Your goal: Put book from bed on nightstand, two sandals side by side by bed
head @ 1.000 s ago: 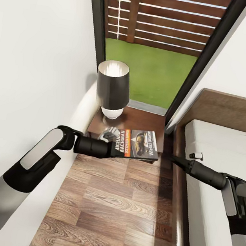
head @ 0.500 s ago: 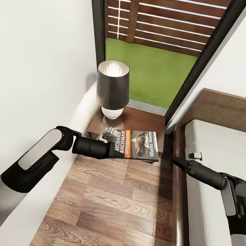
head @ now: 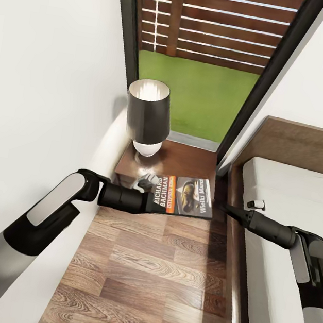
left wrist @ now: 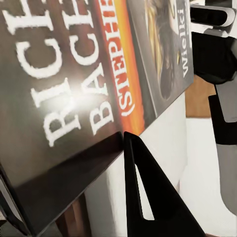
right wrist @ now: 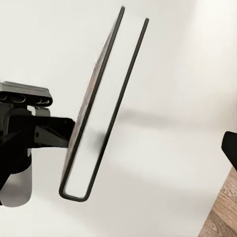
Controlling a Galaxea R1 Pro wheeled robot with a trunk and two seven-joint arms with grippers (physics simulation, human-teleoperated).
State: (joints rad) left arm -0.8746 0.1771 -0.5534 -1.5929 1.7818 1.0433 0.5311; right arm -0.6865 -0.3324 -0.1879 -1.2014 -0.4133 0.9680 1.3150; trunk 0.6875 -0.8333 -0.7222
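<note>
White walls flank the nightstand (head: 183, 157) at frame centre. Left hand (head: 151, 200) grasps the book (head: 183, 196) by its edge, overhanging the front lip; released now, it may tip onto the floor (head: 155, 265). Right hand's (head: 227, 208) state: empty.

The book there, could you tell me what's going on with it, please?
The left pincer holds the book flat by one end, over the front edge of the nightstand beside the lamp. It isn't set down yet. The right pincer hovers by the bed, holding nothing.
</note>
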